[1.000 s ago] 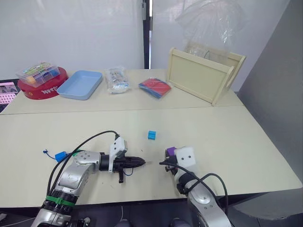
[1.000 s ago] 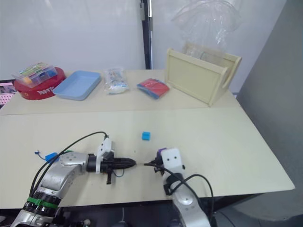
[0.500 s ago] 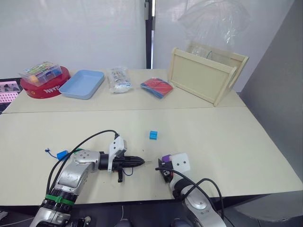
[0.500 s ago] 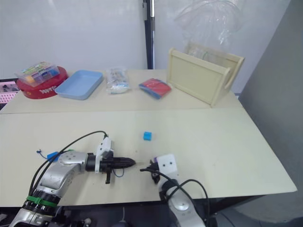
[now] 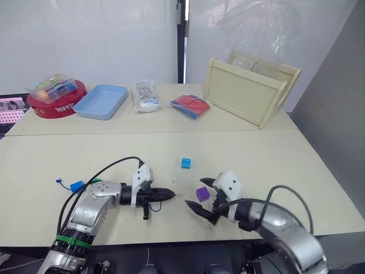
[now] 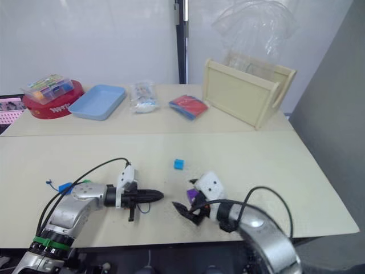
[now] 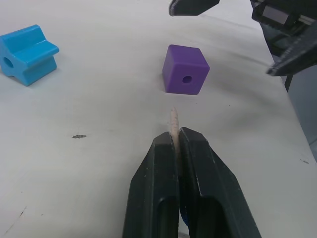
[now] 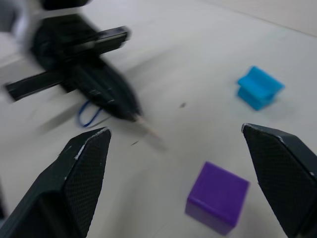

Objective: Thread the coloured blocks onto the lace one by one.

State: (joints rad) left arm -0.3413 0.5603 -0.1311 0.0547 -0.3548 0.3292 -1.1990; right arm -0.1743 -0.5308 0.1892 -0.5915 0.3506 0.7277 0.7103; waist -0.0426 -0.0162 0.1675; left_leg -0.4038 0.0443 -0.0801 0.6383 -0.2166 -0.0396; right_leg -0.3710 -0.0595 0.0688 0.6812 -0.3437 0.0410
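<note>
the threading looks barely begun, judged from how things lie now. the left end effector, low and left of centre in the left eye view, has its two black fingers pressed together on the lace, whose pale stiff tip pokes out just past the fingertips. the rest of the dark-blue cord shows as a small loop under that end effector, and a short piece runs to a knot at the far left of the frame, beside a blue piece that seems to sit on the cord there, though i cannot tell whether it is threaded.

the purple block rests on the bench just ahead of the lace tip, apart from it, with its hole turned roughly toward the tip in the left wrist view. no cord passes through it. the right end effector sits around this cube with its fingers spread wide, one on each side and neither touching it. it grips nothing.

the cyan block lies loose a little below centre of the frame, near the purple one. it is not threaded either.

so at most two pieces are on the lace. the purple cube seems to be the one in hand, needing to be gripped and lined up with the tip. the cyan one is left after it, and a green piece shows partly behind the left arm, while the red cube is not accounted for here.
</note>
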